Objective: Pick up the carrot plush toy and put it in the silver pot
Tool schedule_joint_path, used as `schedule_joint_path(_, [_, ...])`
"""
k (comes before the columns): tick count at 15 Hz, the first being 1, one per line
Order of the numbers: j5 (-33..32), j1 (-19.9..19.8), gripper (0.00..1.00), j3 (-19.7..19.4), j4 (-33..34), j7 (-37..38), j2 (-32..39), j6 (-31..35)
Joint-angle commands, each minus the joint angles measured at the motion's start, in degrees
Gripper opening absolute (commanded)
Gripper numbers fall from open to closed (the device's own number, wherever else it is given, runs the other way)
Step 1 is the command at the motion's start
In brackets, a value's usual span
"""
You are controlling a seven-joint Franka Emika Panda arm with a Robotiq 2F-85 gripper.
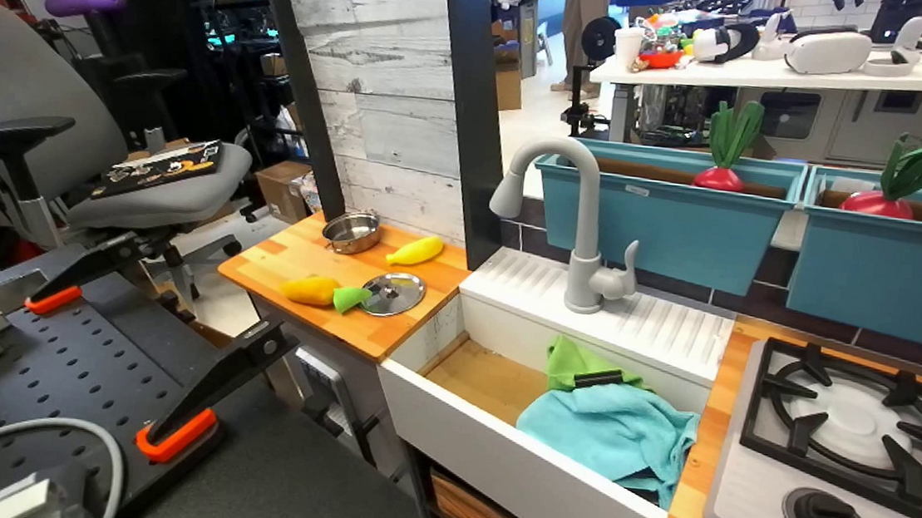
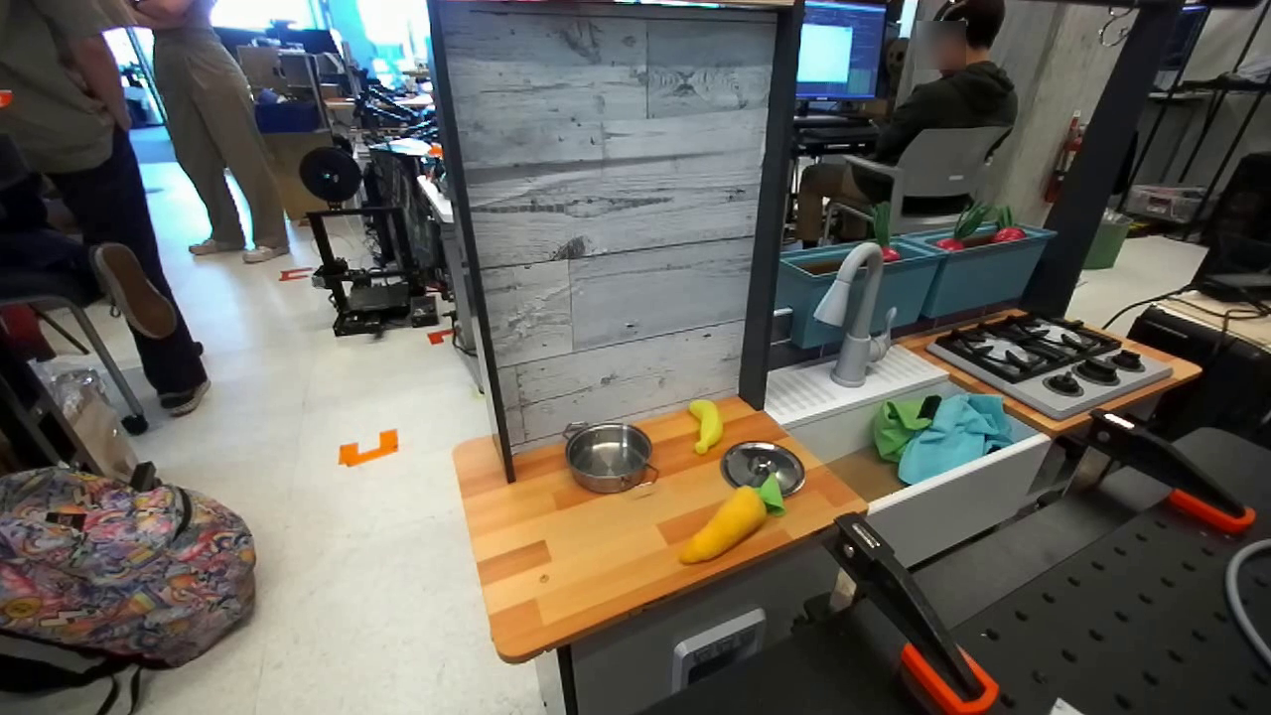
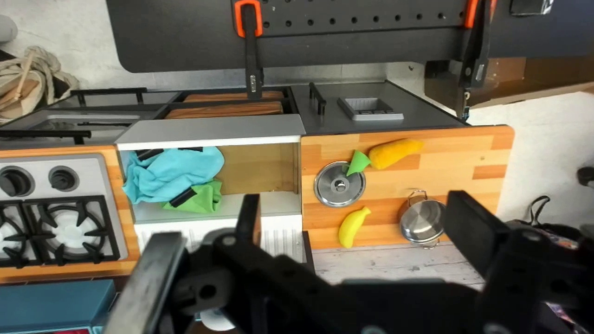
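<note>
The carrot plush toy (image 1: pixel 310 289) is orange-yellow with a green top. It lies on the wooden counter in both exterior views (image 2: pixel 725 526), and its green tip overlaps the edge of the metal lid. It also shows in the wrist view (image 3: pixel 394 154). The silver pot (image 1: pixel 353 234) stands upright near the back of the same counter (image 2: pixel 609 459), and nothing shows inside it. In the wrist view the pot (image 3: pixel 421 221) is partly behind the right finger. My gripper (image 3: pixel 357 211) is open and empty, high above the counter. It is out of view in both exterior views.
A round metal lid (image 3: pixel 339 184) and a yellow banana toy (image 3: pixel 353 226) lie on the wooden counter (image 2: pixel 556 586). A white sink (image 1: pixel 526 465) holds blue (image 1: pixel 613 427) and green cloths beside a grey faucet (image 1: pixel 587 220). A plank wall (image 2: pixel 616 199) rises behind the counter.
</note>
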Motion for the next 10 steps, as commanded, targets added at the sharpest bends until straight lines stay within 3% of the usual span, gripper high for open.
schedule_joint_path(1, [4.6,2.4,1.0,2.6,0.6,3.8,9.3,8.7])
schedule_joint_path(8, [17.8,7.7,1.0,5.4,3.9,4.3,33.7,29.3])
schedule_joint_path(10, [24.8,8.5,1.0,7.1,6.8,1.5,41.0,31.9])
